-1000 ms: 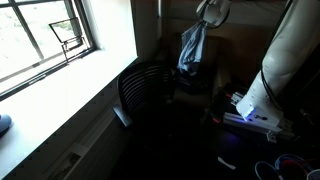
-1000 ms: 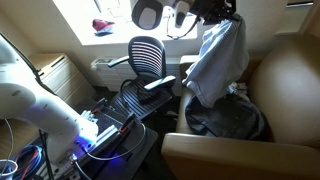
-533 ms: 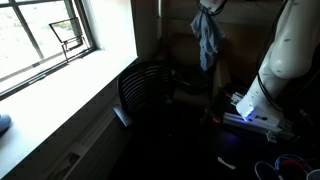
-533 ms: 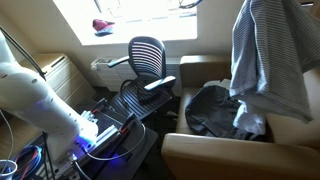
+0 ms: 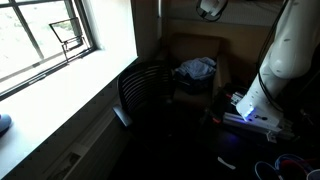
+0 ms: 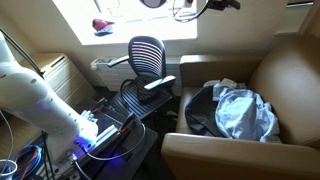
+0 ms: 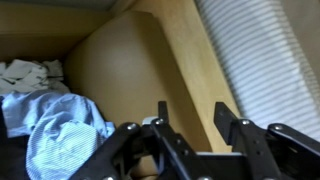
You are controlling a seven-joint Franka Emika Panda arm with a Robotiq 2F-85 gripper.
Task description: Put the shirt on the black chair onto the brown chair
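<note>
The light blue shirt [image 6: 246, 112] lies crumpled on the seat of the brown armchair [image 6: 292, 70]; it also shows in an exterior view [image 5: 197, 68] and at the left of the wrist view [image 7: 55, 122]. The black office chair [image 6: 146, 62] stands beside the armchair with its seat bare; it is a dark shape in an exterior view [image 5: 145, 88]. My gripper [image 7: 192, 113] is open and empty, high above the armchair, seen near the top edge in both exterior views [image 5: 211, 8] [image 6: 196, 4].
A dark garment or bag [image 6: 198, 112] lies on the armchair seat under the shirt. A window sill [image 5: 60, 85] runs along one wall. The robot base with blue lights [image 6: 95, 135] and cables [image 6: 20, 160] sit on a black table near the black chair.
The shirt hung from my gripper above the armchair; now it has dropped onto the seat. My gripper has opened and risen toward the top of the views.
</note>
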